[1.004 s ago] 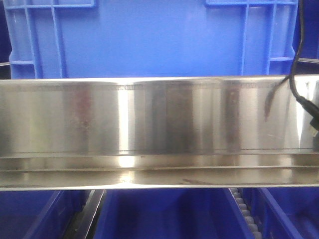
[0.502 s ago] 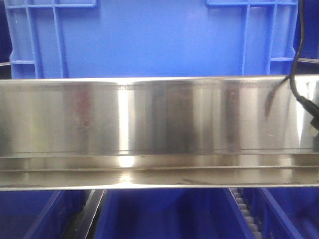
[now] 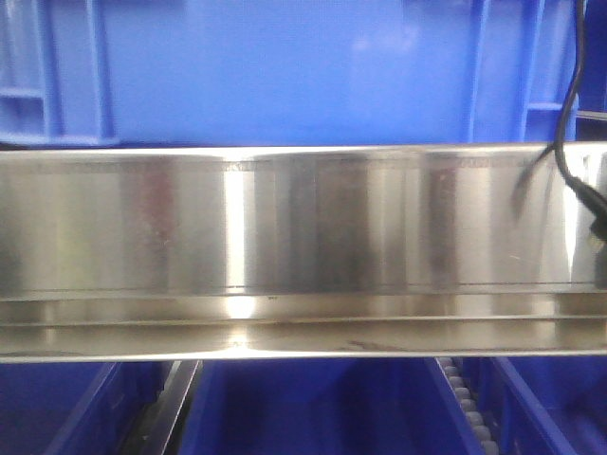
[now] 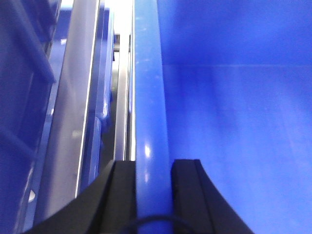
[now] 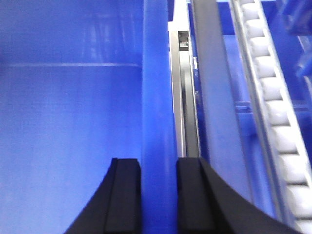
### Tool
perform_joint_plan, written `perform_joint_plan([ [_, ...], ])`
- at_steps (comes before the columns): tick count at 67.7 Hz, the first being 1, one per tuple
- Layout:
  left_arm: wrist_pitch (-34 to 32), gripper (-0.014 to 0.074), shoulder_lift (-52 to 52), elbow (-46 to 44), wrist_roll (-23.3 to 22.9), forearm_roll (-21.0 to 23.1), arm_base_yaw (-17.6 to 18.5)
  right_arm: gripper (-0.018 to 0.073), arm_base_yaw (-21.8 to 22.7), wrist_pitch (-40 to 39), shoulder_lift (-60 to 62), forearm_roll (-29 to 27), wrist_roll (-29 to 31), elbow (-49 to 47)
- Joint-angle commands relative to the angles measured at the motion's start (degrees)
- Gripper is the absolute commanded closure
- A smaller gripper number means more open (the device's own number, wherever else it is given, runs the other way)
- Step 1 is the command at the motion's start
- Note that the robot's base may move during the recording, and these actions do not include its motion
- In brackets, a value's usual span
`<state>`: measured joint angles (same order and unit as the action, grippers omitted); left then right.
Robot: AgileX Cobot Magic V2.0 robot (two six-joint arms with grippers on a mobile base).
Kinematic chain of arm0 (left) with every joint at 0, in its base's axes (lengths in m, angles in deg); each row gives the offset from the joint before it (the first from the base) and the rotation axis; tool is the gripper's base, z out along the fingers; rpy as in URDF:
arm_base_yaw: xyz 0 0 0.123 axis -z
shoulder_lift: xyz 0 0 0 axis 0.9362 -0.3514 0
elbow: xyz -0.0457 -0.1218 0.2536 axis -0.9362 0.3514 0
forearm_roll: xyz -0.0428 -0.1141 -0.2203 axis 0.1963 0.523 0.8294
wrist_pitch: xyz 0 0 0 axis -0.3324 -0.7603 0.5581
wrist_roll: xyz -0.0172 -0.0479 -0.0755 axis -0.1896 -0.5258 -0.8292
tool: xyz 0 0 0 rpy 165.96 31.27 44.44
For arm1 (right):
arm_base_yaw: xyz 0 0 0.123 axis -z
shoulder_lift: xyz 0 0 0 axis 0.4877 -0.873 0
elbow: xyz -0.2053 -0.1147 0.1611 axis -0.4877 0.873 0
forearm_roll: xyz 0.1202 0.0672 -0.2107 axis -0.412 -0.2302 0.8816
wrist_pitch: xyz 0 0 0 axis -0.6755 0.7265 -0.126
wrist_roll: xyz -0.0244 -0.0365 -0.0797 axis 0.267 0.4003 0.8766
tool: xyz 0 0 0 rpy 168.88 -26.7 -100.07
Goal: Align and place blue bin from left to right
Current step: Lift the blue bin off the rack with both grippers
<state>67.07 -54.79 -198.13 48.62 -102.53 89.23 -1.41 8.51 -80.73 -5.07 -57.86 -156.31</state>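
Above the steel rail (image 3: pixel 303 227), the blue bin (image 3: pixel 285 71) shows only a blurred band of wall. Its base is hidden behind the rail, its top is cut off by the frame, and its corner ribs are soft but traceable. Below the rail, darker blue bins (image 3: pixel 313 408) and a roller track (image 3: pixel 465 398) are cropped at the bottom edge. A black cable (image 3: pixel 561 123) over the rail's right end runs out of frame at top and right. In the wrist views, the left gripper (image 4: pixel 152 163) and right gripper (image 5: pixel 158 161) show only finger ends astride the bin's rim, with the rest cut off.
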Motion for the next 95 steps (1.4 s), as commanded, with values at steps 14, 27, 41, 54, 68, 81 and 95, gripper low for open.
perform_joint_plan([
  [14,2.21,0.0707,1.62,-6.3,-0.41,0.62,1.29,0.0629,-1.71,-0.67,5.11,2.48,-1.75,-2.65],
  [27,2.47,0.0707,2.04,-6.67,-0.52,-0.35,3.7,0.0629,-3.9,2.35,6.6,5.11,-5.5,-2.68],
  [41,2.47,0.0707,4.85,-6.67,-4.45,-4.56,8.77,0.0629,-5.9,3.41,9.48,6.77,-7.39,-1.97],
  [54,2.47,0.0707,7.93,-6.54,-4.66,-4.18,11.28,0.0629,-7.1,3.91,13.59,6.77,-7.53,0.73],
  [68,2.47,0.0707,11.4,-3.89,-5.87,-3.08,12.05,0.0629,-9.48,2.57,19.04,8.66,-11.31,6.27],
  [81,2.47,0.0707,17.35,5.28,-9.59,-7.12,15.23,0.0629,-12.25,0.04,24.22,10.88,-15.51,13.95],
  [95,2.47,0.0707,26.21,19.6,-18.14,-14.5,21.13,0.0629,-19.94,0.77,29.23,18.67,-22.48,20.85],
])
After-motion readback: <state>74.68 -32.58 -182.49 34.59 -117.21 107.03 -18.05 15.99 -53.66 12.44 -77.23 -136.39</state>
